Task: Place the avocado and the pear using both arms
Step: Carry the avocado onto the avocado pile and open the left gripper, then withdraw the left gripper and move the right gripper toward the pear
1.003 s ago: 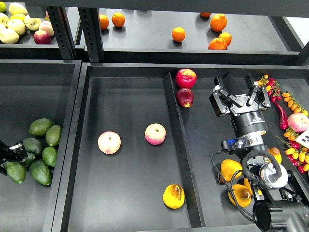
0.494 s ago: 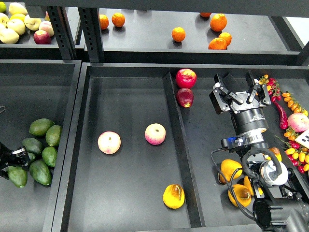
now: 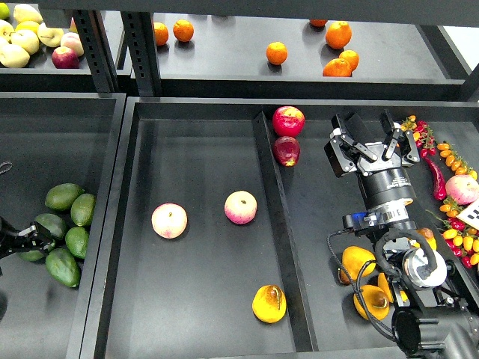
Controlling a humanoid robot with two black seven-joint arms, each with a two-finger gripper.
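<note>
A yellow-orange pear with a reddish-brown blotch lies at the front of the middle tray. Several green avocados lie in a pile in the left tray. My left gripper comes in at the left edge and sits in this pile. A dark green avocado shows partly right under it. The gripper is small and dark, so I cannot tell its grip. My right gripper is open and empty above the right compartment, far from the pear.
Two pink-yellow peaches lie in the middle tray. Two red apples sit beyond its right divider. More yellow pears lie under my right arm. Peppers and small tomatoes line the right edge. Oranges are on the upper shelf.
My left gripper has shifted slightly within the avocado pile. The avocado that lay at the pile's lower left is now up against the gripper. The right arm has barely moved.
</note>
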